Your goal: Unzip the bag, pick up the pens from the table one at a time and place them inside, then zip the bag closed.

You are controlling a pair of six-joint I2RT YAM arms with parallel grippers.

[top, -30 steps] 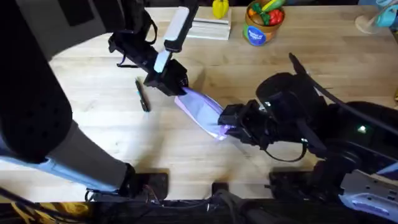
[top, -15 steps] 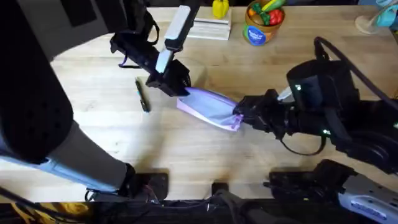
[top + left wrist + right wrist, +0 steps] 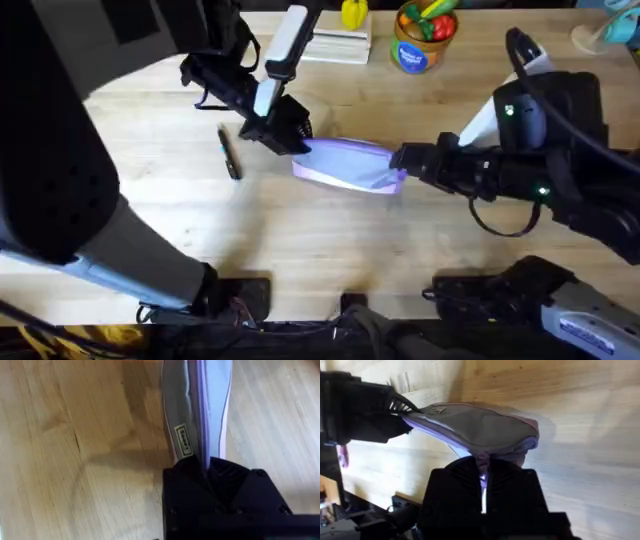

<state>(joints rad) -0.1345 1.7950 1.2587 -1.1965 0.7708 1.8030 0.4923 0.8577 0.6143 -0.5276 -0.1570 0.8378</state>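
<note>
While the left gripper (image 3: 296,143) clamps one end of the bag (image 3: 350,163) and the right gripper (image 3: 402,166) the other, one pen (image 3: 230,154) lies on the table (image 3: 330,240); bag contents hidden.

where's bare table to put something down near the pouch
Bare table lies in front of the pouch, toward the arm bases. Another free patch lies between the pen and the table's left edge. It is crowded at the pouch's two ends, where the left gripper and right gripper hold it.
</note>
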